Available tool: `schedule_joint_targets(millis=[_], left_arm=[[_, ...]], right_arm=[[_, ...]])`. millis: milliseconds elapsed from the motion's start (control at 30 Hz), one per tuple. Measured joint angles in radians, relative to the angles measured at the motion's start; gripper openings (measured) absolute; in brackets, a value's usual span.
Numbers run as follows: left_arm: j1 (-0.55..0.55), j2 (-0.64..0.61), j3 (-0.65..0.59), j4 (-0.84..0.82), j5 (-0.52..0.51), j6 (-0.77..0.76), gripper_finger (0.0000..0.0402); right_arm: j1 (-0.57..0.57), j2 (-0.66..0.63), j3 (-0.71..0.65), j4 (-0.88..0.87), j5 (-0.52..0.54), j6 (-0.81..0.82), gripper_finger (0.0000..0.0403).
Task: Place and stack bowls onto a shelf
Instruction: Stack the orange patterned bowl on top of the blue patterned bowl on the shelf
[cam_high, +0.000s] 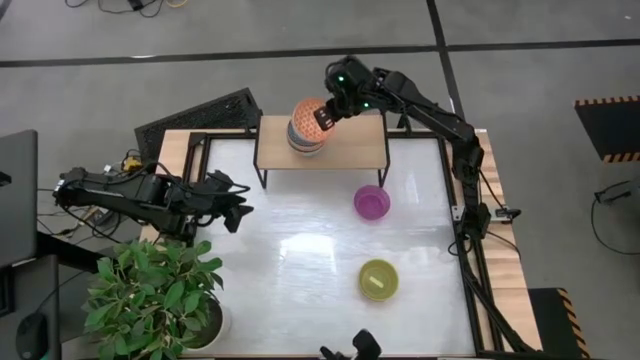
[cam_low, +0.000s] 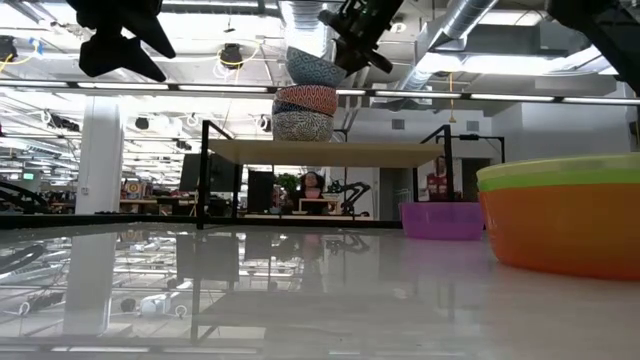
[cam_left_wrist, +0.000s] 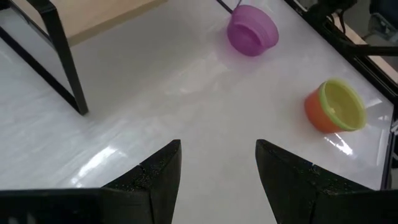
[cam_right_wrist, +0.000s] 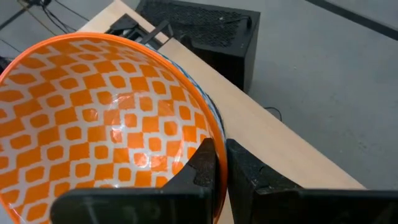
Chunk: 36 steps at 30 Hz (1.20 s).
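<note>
The shelf (cam_high: 350, 150) stands at the table's far side with a stack of bowls (cam_high: 303, 138) on its left end. My right gripper (cam_high: 322, 118) is shut on the top bowl, the orange patterned one (cam_right_wrist: 93, 118), which sits tilted on the stack (cam_low: 313, 68). Two patterned bowls (cam_low: 305, 112) are nested under it. The purple bowl (cam_high: 372, 202) stands on the table in front of the shelf's right end. The olive-yellow bowl (cam_high: 379, 279), nested in an orange one (cam_left_wrist: 314, 115), stands nearer the front. My left gripper (cam_high: 238, 205) hangs open and empty over the table's left side. My right gripper pinches the orange patterned bowl's rim (cam_right_wrist: 208, 127), one finger (cam_right_wrist: 202, 165) inside the bowl and one (cam_right_wrist: 249, 168) outside. The fingers come slanting down from the table's far right. The bowl tilts atop the stack; whether it rests on the bowl beneath, I cannot tell.
The shelf's middle and right parts (cam_high: 360, 135) are bare wood. A potted plant (cam_high: 150, 290) stands at the table's near left corner. A black box (cam_high: 200, 118) lies beyond the far left corner. Bare table (cam_high: 290, 260) lies between the left gripper and the loose bowls.
</note>
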Motion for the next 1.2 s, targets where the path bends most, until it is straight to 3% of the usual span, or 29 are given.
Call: schedule_joint_targets(millis=[1200], left_arm=[[-0.001,0.0,0.0,-0.004,-0.017,-0.016,0.019]], right_arm=[[-0.029,0.0,0.0,0.063,-0.026,-0.046,0.004]])
